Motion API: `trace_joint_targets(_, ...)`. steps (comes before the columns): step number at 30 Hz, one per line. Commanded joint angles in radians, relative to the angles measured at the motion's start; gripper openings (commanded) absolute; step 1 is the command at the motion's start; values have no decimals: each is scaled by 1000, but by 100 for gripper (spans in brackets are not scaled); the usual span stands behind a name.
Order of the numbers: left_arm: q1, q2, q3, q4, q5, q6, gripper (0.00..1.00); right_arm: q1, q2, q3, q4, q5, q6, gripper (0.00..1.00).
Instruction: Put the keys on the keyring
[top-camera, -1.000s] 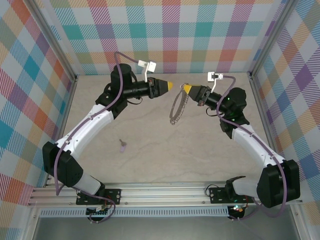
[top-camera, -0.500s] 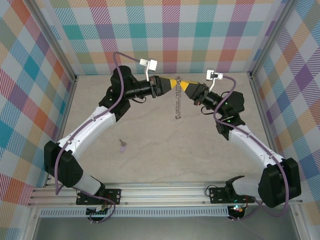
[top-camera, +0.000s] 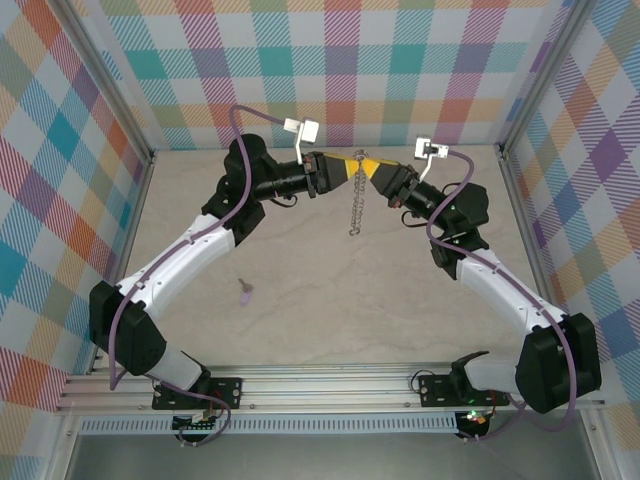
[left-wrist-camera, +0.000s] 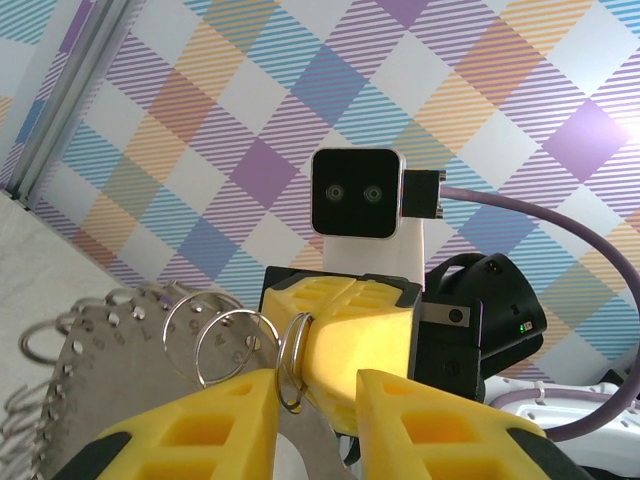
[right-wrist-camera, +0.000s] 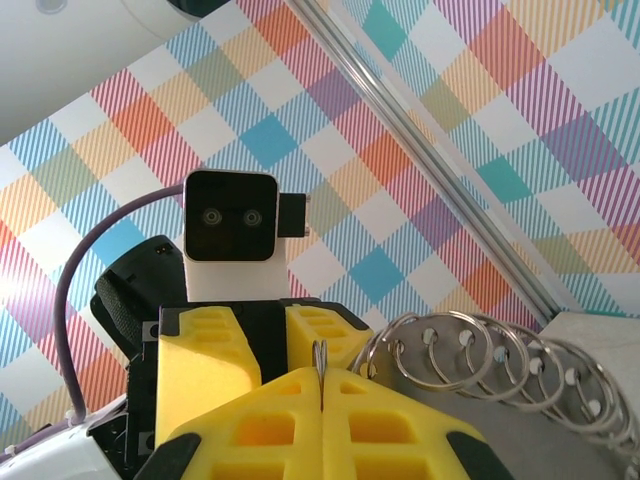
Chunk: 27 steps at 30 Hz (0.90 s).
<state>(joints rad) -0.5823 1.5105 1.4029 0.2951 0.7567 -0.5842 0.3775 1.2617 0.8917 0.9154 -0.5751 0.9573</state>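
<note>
The tiny key with a lilac-purple plastic head (top-camera: 245, 291) is lying on the beige table (top-camera: 330, 300), on my left arm's side and well apart from both grippers. My left gripper (top-camera: 348, 168) is holding its yellow fingers (left-wrist-camera: 200, 420) apart. One ring of the flat silver metal disc keyring (top-camera: 353, 208) is standing in that gap, close to one finger. The rest of the keyring is hanging from the point where the two grippers are meeting; I cannot tell whether its lower end is touching the table. My right gripper (top-camera: 372, 172) is clamping its yellow fingers (right-wrist-camera: 400, 410) together on the keyring's top ring, tip to tip with the left gripper.
</note>
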Motion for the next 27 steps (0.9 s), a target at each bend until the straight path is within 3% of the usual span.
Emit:
trace_joint_targets(1,-16,5,10,52,3,-1,25,8,0,-2,76,20,9,0)
trace_joint_targets(18,-19,22,17,-30,-55,55,18,9,17,0,33,11,0,0)
trace_joint_targets(27,-19,23,2,-27,-66,62,7,8,13,-2,4,8,3,0)
